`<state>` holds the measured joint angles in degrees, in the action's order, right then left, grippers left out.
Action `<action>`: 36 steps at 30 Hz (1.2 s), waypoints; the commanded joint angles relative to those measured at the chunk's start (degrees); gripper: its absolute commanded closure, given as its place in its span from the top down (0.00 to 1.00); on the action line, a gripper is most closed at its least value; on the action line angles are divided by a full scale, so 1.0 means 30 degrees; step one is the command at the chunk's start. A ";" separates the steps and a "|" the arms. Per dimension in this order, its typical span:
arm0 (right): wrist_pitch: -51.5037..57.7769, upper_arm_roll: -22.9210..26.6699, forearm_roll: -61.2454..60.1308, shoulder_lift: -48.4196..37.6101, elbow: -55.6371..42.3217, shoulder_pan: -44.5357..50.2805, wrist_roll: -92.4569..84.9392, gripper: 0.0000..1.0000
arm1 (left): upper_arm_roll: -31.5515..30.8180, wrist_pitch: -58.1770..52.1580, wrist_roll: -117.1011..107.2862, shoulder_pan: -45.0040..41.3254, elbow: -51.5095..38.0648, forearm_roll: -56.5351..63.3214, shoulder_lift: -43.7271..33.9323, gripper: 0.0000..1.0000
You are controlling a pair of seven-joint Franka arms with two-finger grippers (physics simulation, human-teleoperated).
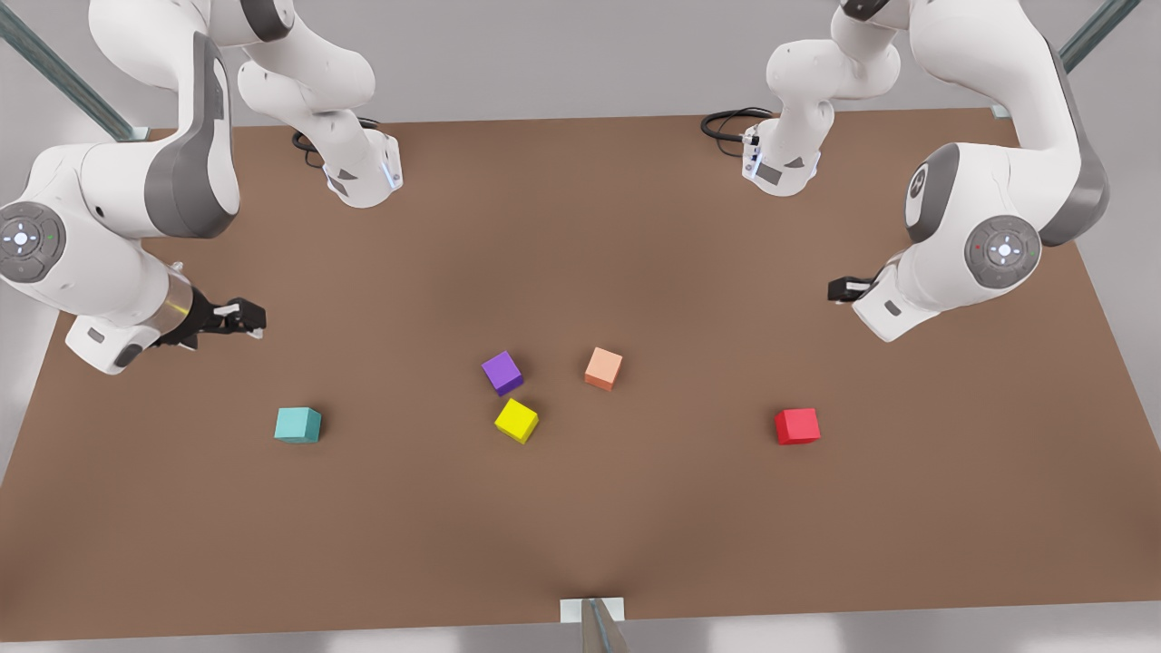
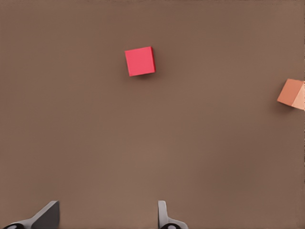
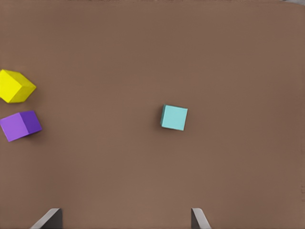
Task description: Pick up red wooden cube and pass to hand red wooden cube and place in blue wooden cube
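The red wooden cube (image 1: 797, 425) (image 2: 140, 61) lies on the brown table toward the front view's right. My left gripper (image 1: 842, 289) (image 2: 105, 219) hovers open above the table behind it, apart from it, on the arm at the front view's right. The blue wooden cube (image 1: 297, 424) (image 3: 174, 117), light teal, rests toward the front view's left. Over the table behind that cube hangs my right gripper (image 1: 247, 319) (image 3: 125, 220), open and holding nothing.
Near the table's middle sit a purple cube (image 1: 502, 373) (image 3: 20, 125), a yellow cube (image 1: 516, 420) (image 3: 15, 86) and a pale orange cube (image 1: 603, 368) (image 2: 291, 94). The arm bases (image 1: 363, 177) stand at the back, and a post (image 1: 594, 621) stands at the front edge.
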<state>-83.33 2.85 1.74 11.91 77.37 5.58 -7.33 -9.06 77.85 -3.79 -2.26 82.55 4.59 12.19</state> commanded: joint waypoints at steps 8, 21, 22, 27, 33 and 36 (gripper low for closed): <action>-0.0376 -0.0014 0.0006 0.0043 -0.0009 -0.0015 -0.0836 1.00 | 0.0061 0.1701 0.0092 0.0022 -0.1297 -0.0063 0.3465 1.00; -0.0317 -0.0014 0.0035 0.0131 0.0050 0.0073 -0.0924 1.00 | 0.0705 1.1957 -0.0026 0.0813 0.0106 -0.1148 0.8916 1.00; -0.0317 -0.0014 0.0035 0.0131 0.0138 0.0073 -0.0924 1.00 | 0.0822 1.2660 -0.0026 0.0784 0.0548 -0.1148 0.9090 1.00; -0.0288 -0.0043 0.0035 0.0131 0.0167 0.0073 -0.0924 1.00 | 0.0822 1.2896 0.0003 0.0726 0.1222 -0.1177 0.9590 1.00; 0.0034 -0.0043 0.0035 0.0131 0.0196 0.0073 -0.1071 1.00 | 0.0822 1.3307 -0.0172 0.0696 0.1252 -0.1148 1.0205 1.00; 0.0034 -0.0014 0.0035 0.0131 0.0196 0.0073 -0.1071 1.00 | 0.1086 1.3570 -0.0201 0.0637 0.1368 -0.1148 1.0615 1.00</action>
<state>-83.55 2.79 1.89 12.37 77.99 5.79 -9.82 -6.00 116.86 -3.88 -0.31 86.58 1.07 43.86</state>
